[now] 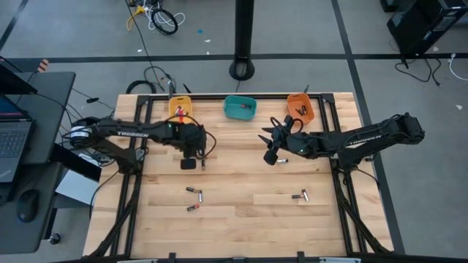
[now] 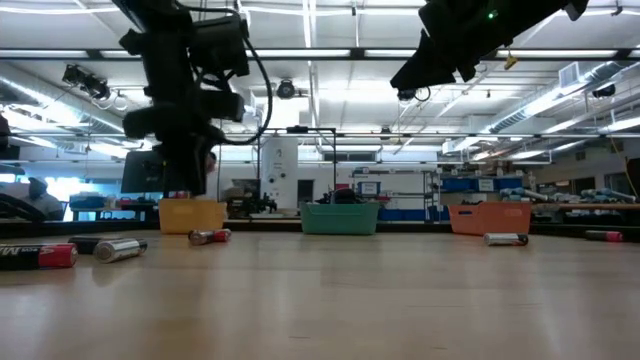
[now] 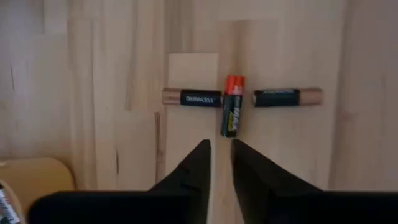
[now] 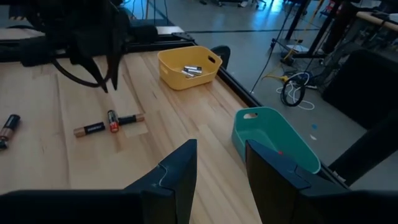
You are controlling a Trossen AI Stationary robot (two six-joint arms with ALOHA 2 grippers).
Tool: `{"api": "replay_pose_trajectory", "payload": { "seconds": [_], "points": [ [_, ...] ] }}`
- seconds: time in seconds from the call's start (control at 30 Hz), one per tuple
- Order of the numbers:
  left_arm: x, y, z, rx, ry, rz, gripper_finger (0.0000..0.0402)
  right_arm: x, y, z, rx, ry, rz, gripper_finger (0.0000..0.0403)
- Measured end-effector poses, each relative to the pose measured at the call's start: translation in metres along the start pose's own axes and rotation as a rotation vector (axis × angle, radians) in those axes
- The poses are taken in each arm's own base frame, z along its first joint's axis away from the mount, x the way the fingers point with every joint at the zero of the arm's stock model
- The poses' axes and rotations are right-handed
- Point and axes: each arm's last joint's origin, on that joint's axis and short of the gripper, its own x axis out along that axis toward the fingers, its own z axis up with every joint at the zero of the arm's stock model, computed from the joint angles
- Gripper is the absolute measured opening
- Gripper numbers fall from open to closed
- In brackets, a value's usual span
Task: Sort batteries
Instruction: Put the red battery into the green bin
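Nearest the low lens, at the left: three batteries (image 2: 120, 248) flat on the wooden table (image 2: 320, 300). Beyond them, along the far edge, a yellow bin (image 1: 180, 108), a teal bin (image 1: 240, 107) and an orange bin (image 1: 300, 107)

Directly above a cluster of three batteries (image 3: 193, 98), two laid end to end with a red-tipped battery (image 3: 232, 115) crosswise between them: the left gripper (image 3: 221, 149), pointing straight down, jaws narrow and empty. Raised over mid-table, waiting: the right gripper (image 4: 217, 158), jaws partway apart, holding nothing

Apparently the approach to a pick, with nothing lifted yet. Next move, by the look of it: wider jaws, a line-up across the red-tipped battery, then a drop without nudging its two neighbours

From the right wrist: sorted batteries (image 4: 189, 70) already inside the yellow bin. From both wrists: the crossed layout in plain sight, mostly hidden under the gripper from overhead. From overhead: loose batteries (image 1: 194, 191) scattered across the near half of the table
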Motion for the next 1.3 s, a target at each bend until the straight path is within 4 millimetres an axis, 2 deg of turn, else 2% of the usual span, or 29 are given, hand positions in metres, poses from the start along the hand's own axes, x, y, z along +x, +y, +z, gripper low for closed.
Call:
{"api": "replay_pose_trajectory", "payload": {
  "seconds": [0.23, 0.4, 0.63, 1.3],
  "points": [
    [0.020, -0.005, -0.011, -0.010, -0.045, -0.034, 0.0155, 0.000, 0.001, 0.000, -0.002, 0.001, 0.002, 0.0146],
    [0.031, -0.008, -0.020, -0.017, -0.060, -0.043, 0.0181, 0.000, 0.001, 0.000, -0.002, 0.001, 0.003, 0.0146],
    [0.042, -0.009, -0.026, -0.032, -0.119, -0.040, 0.0184, 0.000, 0.001, 0.000, -0.002, 0.001, 0.003, 0.0146],
    [0.044, 0.003, -0.028, -0.034, -0.122, -0.069, 0.0181, 0.000, 0.001, 0.000, -0.004, 0.001, 0.003, 0.0146]
  ]
}}
